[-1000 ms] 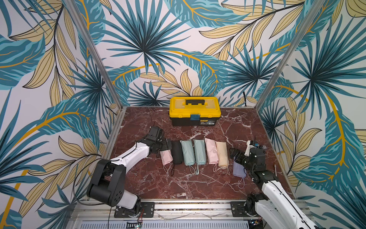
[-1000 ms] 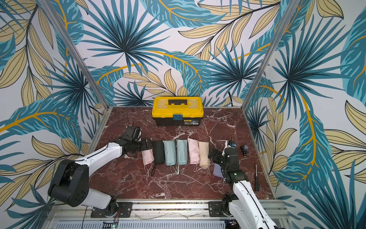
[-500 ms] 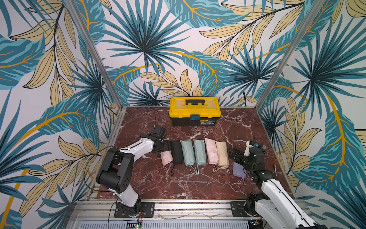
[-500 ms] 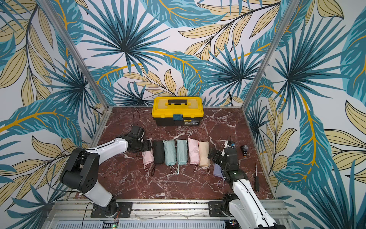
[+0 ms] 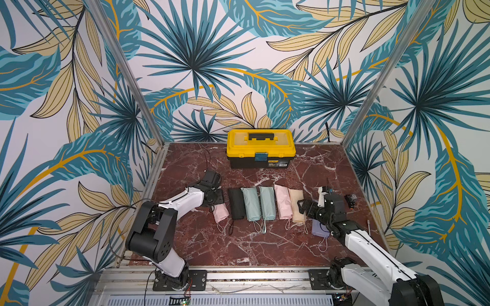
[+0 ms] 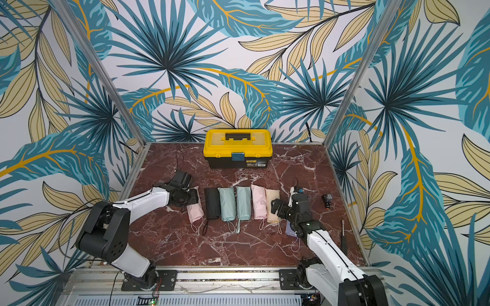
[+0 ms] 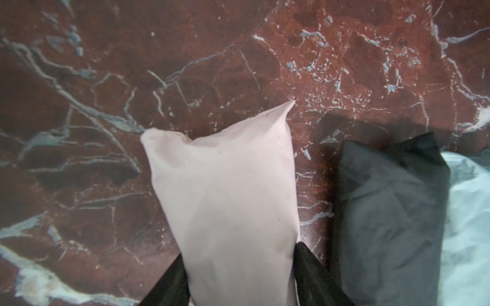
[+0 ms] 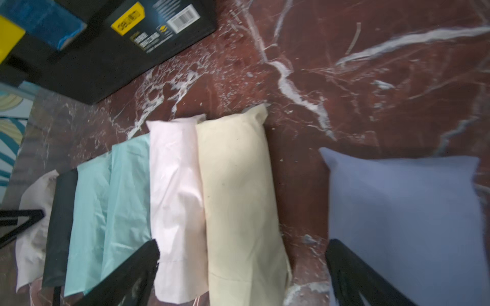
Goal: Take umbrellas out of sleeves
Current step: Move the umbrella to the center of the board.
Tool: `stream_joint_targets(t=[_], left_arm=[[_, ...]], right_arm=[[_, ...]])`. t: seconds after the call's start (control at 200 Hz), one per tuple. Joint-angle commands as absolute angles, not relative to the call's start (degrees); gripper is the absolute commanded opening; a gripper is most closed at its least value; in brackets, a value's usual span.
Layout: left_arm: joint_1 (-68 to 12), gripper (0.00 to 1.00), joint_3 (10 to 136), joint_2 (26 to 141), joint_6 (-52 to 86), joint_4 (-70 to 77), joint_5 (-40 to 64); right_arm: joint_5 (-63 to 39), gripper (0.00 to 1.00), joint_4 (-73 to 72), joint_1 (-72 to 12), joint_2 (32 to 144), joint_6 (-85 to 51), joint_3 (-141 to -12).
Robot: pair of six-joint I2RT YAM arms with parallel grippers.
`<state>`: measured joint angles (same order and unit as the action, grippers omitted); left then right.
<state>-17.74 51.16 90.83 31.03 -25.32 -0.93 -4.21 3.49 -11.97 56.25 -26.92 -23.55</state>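
Top views: dark red marble surface [image 5: 185, 246]. A yellow-lidded black plastic toolbox [image 5: 261, 148] sits shut at the back, well apart from the row. Six bulging fabric sleeves lie side by side, the umbrellas hidden inside and only the cord loops [image 5: 256, 226] trailing toward the robot. Order: pale pink sleeve [image 5: 221, 214], black sleeve [image 5: 236, 204], first mint sleeve [image 5: 250, 204], second mint sleeve [image 5: 267, 202], pink sleeve [image 5: 282, 201], beige sleeve [image 5: 297, 205]. The lilac sleeve [image 5: 319, 229] lies apart, nearer the robot, half hidden by the right arm. Left claw [image 6: 193, 198] covers the far end of the pale pink sleeve. Right claw [image 5: 305, 209] is low, just beside the beige sleeve. A slim tool [image 5: 368, 225] lies near the right edge.

Left wrist: left claw [image 7: 238, 251] sits astride the pale pink sleeve, a black finger [image 7: 310, 273] against each flank, partway spread. Firm grip or mere contact: cannot tell. The black sleeve [image 7: 392, 212] lies just beside it, a strip of surface between.

Right wrist: right claw [image 8: 244, 251] is spread wide, nothing clamped. The beige sleeve [image 8: 236, 185] shows between its fingers, the lilac sleeve [image 8: 403, 212] beyond one finger, the toolbox [image 8: 106, 53] behind the row
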Motion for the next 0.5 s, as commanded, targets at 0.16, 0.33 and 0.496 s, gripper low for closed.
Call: stream_joint_targets(t=[0.16, 0.33, 0.496], left_arm=[[-17.4, 0.68, 43.9, 83.7, 36.3, -25.7, -0.8], [-17.3, 0.82, 41.2, 75.8, 36.3, -26.5, -1.6], [-17.2, 0.86, 40.6, 67.1, 36.4, -29.8, -2.8]], right_arm=[[1.3, 1.00, 5.9, -29.4, 60.6, -26.6, -29.1], [6.8, 0.99, 10.3, -42.6, 65.6, -26.7, -35.6], [13.3, 0.99, 11.9, -54.8, 73.1, -28.9, -42.6]])
